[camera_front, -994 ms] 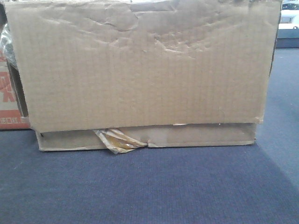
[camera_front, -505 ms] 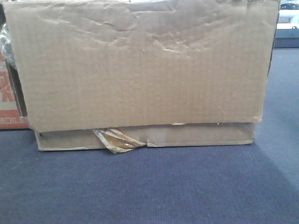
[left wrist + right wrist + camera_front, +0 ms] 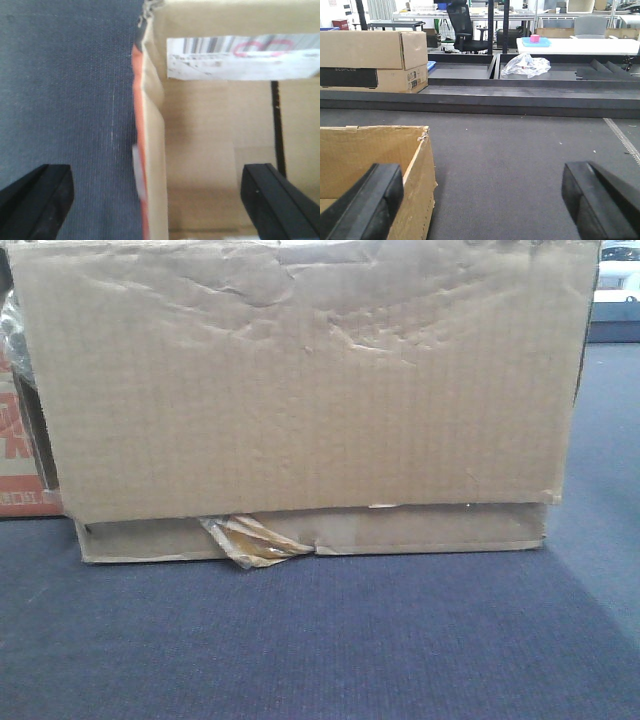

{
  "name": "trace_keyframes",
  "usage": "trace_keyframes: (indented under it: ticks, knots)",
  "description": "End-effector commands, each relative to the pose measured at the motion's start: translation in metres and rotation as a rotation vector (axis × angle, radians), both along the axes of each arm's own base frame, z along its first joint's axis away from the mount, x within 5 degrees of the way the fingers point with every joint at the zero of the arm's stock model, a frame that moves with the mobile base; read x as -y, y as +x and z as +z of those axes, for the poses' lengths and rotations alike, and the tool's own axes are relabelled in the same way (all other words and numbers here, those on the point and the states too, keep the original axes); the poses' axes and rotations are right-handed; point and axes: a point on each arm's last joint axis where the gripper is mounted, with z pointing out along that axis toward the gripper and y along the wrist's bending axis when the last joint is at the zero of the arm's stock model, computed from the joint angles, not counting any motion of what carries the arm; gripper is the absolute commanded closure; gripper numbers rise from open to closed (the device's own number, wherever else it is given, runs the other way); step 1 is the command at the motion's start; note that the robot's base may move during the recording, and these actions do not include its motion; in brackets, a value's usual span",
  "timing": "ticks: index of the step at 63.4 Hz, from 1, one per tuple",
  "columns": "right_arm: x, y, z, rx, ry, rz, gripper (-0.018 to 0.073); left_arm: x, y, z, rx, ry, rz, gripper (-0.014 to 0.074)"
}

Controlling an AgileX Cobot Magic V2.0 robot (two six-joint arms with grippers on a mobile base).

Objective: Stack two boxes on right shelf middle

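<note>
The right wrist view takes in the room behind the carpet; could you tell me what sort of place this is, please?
Probably an office-style lab or workshop. An office chair and a white table stand at the back, stacked cartons sit at the left, and grey carpet covers the floor.

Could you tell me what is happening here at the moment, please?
A two-armed robot is on a box-stacking job. In the front view a creased cardboard flap hangs down over the front of a taped box on blue-grey carpet, with no steel shelf in sight. Both grippers are open and holding nothing: the left gripper straddles a cardboard wall with an orange outer face, and the right gripper hovers by the edge of an open brown box.
</note>
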Motion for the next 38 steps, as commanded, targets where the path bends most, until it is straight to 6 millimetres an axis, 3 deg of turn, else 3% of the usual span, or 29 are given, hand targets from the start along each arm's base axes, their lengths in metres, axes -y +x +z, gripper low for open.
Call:
trace_keyframes:
  ticks: [1, 6, 10, 17, 25, 38]
  knots:
    - [-0.0006, 0.0015, 0.0029, 0.017, 0.0, 0.002, 0.002, -0.002, 0.0065, -0.003, 0.021, -0.001, -0.002, 0.002]
    - [-0.0006, 0.0015, 0.0029, 0.017, 0.0, 0.002, 0.002, -0.0023, 0.0076, -0.0052, 0.015, -0.002, -0.002, 0.0058]
    - [-0.0006, 0.0015, 0.0029, 0.017, 0.0, 0.002, 0.002, -0.0024, 0.0079, -0.0059, 0.013, -0.003, -0.002, 0.0138]
    - [-0.0006, 0.0015, 0.0029, 0.017, 0.0, 0.002, 0.002, -0.0024, 0.0079, -0.0059, 0.013, -0.003, -0.002, 0.0359]
    - [-0.0006, 0.0015, 0.0029, 0.017, 0.0, 0.002, 0.002, -0.0023, 0.0078, -0.006, 0.012, -0.003, -0.002, 0.0711]
    - [-0.0006, 0.0015, 0.0029, 0.017, 0.0, 0.002, 0.002, -0.0031, 0.0035, -0.0016, -0.002, -0.013, 0.06, 0.0708]
